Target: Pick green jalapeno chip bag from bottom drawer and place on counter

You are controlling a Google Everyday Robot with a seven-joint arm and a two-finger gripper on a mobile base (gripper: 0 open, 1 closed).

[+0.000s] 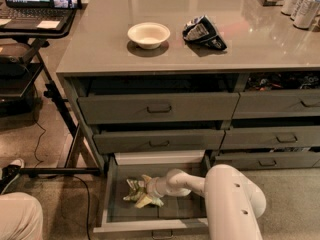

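The bottom drawer [116,215] stands pulled open at the lower middle of the cabinet. The green jalapeno chip bag [136,193] lies crumpled on the drawer's grey floor, toward its left side. My white arm reaches down into the drawer from the right, and my gripper [149,189] is at the bag's right side, touching it. The fingertips hide part of the bag. The counter [170,54] is the glossy grey top above the drawers.
A white bowl [148,34] and a black-and-white snack bag [202,32] sit on the counter. Cans and bottles [300,1] stand at its far right. A black laptop table [35,19] stands at left. A person's knee [17,216] and shoe [10,174] are at lower left.
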